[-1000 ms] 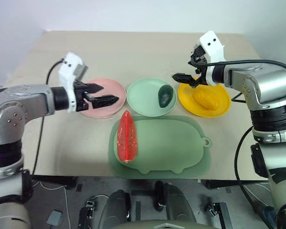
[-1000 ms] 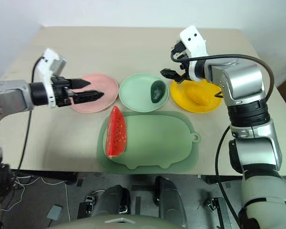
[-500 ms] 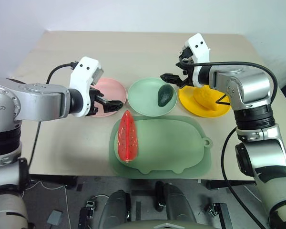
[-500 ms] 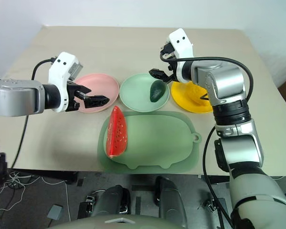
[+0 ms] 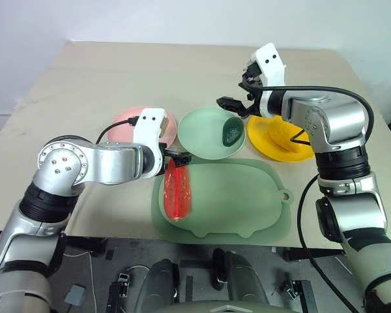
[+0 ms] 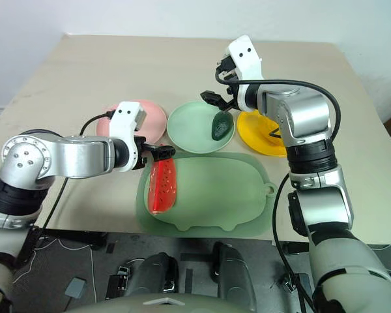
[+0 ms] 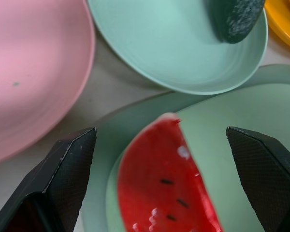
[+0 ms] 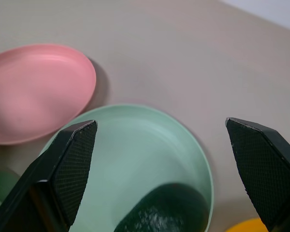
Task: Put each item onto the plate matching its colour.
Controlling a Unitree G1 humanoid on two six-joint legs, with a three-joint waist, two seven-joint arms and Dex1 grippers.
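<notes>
The red watermelon slice (image 5: 177, 192) lies on the left part of the pig-shaped mat (image 5: 241, 199). My left gripper (image 5: 176, 157) is open just over the slice's far tip, its fingers (image 7: 63, 179) straddling that end of the slice (image 7: 169, 183) without gripping it. The pink plate (image 6: 153, 117) behind it is bare, partly hidden by my left arm. The dark avocado (image 5: 232, 132) rests on the mint plate (image 5: 202, 130). The mango (image 5: 281, 130) sits on the yellow plate (image 5: 300, 153). My right gripper (image 5: 233, 104) hangs open and empty above the mint plate's far right rim (image 8: 135, 154).
The three plates stand in a row across the middle of a beige table (image 5: 150, 72). The large green mat lies near the table's front edge. My right forearm crosses above the yellow plate.
My left arm swung right and down, from over the pink plate to the watermelon's far tip, and its wrist rolled. My right gripper shifted slightly left from the yellow plate towards the mint plate.
</notes>
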